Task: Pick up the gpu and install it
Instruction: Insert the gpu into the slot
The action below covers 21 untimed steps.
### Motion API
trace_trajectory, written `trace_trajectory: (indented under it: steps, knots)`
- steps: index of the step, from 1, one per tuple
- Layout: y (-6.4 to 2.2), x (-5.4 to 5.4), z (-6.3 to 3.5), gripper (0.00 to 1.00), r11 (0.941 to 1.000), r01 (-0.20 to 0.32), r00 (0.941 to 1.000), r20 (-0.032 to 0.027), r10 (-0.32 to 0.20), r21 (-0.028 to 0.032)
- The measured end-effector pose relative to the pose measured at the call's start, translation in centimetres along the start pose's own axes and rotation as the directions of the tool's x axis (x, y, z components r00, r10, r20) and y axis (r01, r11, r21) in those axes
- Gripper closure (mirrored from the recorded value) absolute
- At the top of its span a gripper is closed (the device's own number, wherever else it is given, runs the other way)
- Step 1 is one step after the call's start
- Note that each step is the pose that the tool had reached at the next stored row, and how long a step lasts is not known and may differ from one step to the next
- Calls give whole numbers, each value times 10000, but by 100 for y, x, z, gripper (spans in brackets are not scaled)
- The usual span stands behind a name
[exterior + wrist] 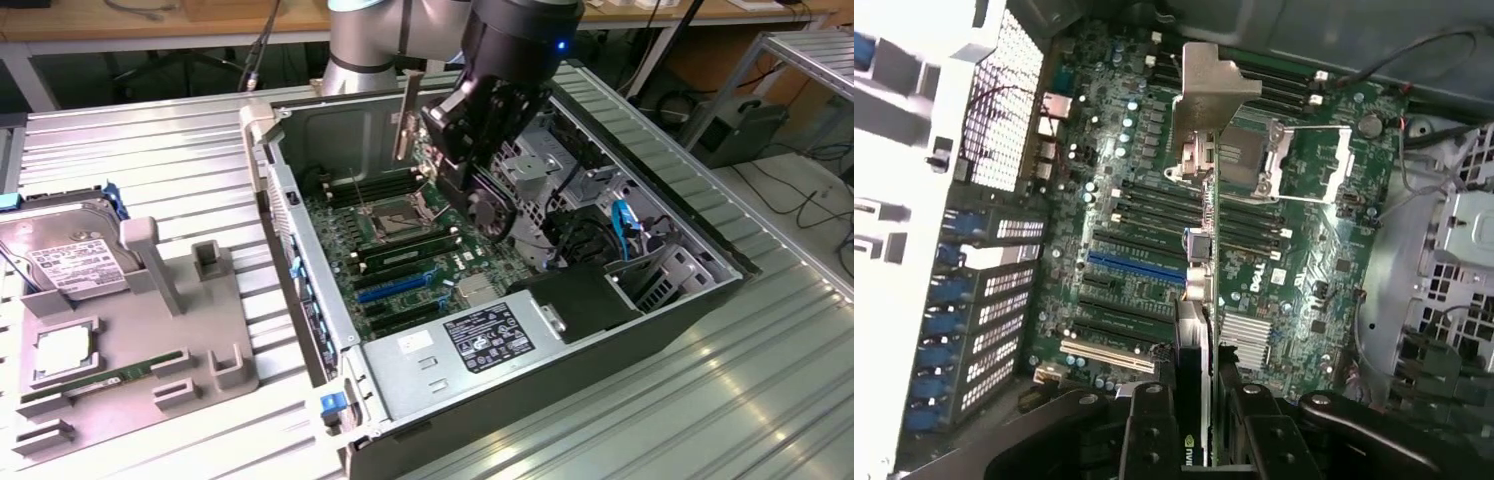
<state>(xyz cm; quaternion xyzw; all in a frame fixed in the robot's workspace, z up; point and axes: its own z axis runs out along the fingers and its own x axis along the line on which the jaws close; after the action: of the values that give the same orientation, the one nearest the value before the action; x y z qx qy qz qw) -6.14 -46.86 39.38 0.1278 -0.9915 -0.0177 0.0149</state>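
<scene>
One gpu [1192, 330], pickup done: the pincer [1199, 425] is clenching it edge-on, holding it over the motherboard [1134, 200] beneath the pincer; seating in a slot is remaining undone.

Ribbed metal table [160, 150] — open PC case [601, 390] lying on its side toward the exterior view's right, grey parts holder [160, 330] just beside it at the exterior view's left, both resting directly on the ribs.
</scene>
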Motion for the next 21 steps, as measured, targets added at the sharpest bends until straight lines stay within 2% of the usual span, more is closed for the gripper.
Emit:
trace_trajectory:
  steps: [4,6,9,11,14,15,18,19,20,21]
  knots:
    - [0,0,10,74,9963,859,9963,-26,-859,23]
    - [0,0,16,74,9911,1333,9911,-41,-1333,34]
    - [-1,-1,29,74,9786,2056,9786,-69,-2056,50]
    - [-1,-1,36,74,9660,2586,9660,-92,-2585,59]
    - [-2,-1,47,74,9421,3351,9421,-126,-3350,69]
    - [-2,-1,51,74,9283,3717,9283,-142,-3716,72]
    - [-2,-2,57,74,8973,4414,8972,-178,-4412,78]
    - [-3,-2,59,74,8900,4560,8899,-185,-4558,79]
    - [-3,-2,62,74,8774,4796,8774,-197,-4794,80]
    - [-3,-2,64,74,8685,4957,8684,-205,-4955,80]
